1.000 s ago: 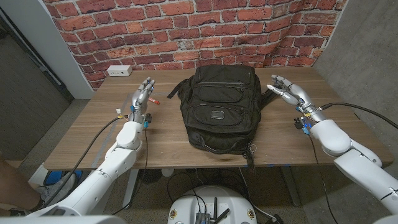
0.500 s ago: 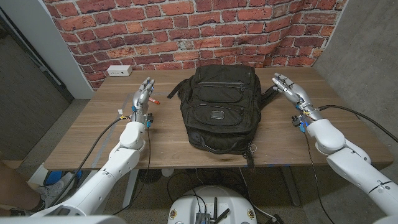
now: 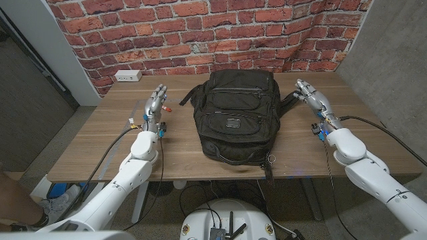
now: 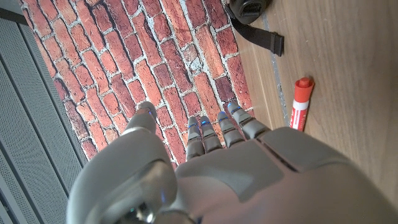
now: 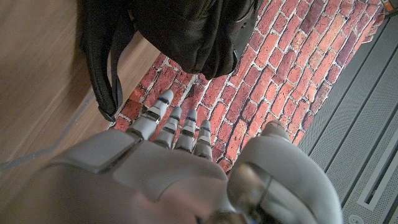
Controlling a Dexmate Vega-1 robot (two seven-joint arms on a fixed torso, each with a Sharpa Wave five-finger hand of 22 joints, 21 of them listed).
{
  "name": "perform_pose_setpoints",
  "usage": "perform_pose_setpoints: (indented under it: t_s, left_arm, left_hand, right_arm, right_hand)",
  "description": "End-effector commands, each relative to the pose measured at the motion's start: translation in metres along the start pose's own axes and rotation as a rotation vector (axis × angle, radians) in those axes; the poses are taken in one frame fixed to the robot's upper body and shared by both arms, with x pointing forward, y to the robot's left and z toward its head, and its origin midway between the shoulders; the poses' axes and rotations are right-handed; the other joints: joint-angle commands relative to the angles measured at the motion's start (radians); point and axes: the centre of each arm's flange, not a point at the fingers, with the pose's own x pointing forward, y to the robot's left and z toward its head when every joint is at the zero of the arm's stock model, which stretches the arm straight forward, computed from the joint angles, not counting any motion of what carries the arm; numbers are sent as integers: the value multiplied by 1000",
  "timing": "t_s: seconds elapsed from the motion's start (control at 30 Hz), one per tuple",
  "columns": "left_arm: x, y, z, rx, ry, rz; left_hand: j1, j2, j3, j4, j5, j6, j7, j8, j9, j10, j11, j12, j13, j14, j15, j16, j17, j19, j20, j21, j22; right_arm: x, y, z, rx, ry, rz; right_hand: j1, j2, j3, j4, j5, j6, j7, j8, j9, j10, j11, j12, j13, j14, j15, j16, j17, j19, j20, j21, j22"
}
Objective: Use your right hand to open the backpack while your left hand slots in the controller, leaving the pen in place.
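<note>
A black backpack (image 3: 235, 120) lies zipped shut in the middle of the wooden table (image 3: 100, 147), its top toward the brick wall. My left hand (image 3: 155, 103) is raised left of the bag, fingers apart and holding nothing. A red pen (image 3: 166, 107) lies on the table just beside that hand; in the left wrist view the pen (image 4: 301, 102) sits past my fingers (image 4: 239, 124). My right hand (image 3: 312, 95) hovers right of the bag near its strap, fingers extended and holding nothing. The right wrist view has the backpack (image 5: 186, 31) and a dangling strap (image 5: 102, 68) beyond my right hand (image 5: 168, 162).
A white power strip (image 3: 127, 76) sits at the table's back left corner against the brick wall (image 3: 200, 33). A zip pull with a ring (image 3: 270, 160) hangs off the bag near the table's front edge. Bare wood lies on both sides of the bag.
My right hand has turned from pointing toward the bag to pointing more toward the wall and drifted slightly right. My left arm has shifted a little to the right. The bag and pen are unmoved.
</note>
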Motion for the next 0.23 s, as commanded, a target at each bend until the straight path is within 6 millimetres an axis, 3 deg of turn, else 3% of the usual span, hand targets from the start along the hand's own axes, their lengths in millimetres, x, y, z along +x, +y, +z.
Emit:
perform_pose_setpoints:
  t_s: [0.03,0.23]
  left_arm:
    - [-5,-2,-7,-25,9,-1]
    - [-7,-2,-10,-31,18,3]
  left_hand:
    - [-11,3,2,5,-3,2,10,3,2,3,0,4,1,5,-45,2,4,6,-103,4,2]
    - [-14,4,4,5,-3,1,11,3,2,3,0,4,1,6,-44,2,4,6,-102,4,2]
  right_arm:
    - [16,0,-19,105,16,3]
    - [24,4,-25,127,38,18]
  right_hand:
    - [-17,1,-2,14,11,-2,5,0,2,-3,1,7,-1,0,0,4,2,-2,0,3,2]
    - [-30,4,-5,19,13,-3,9,1,1,-2,3,7,-1,1,-1,5,0,-3,-1,4,2]
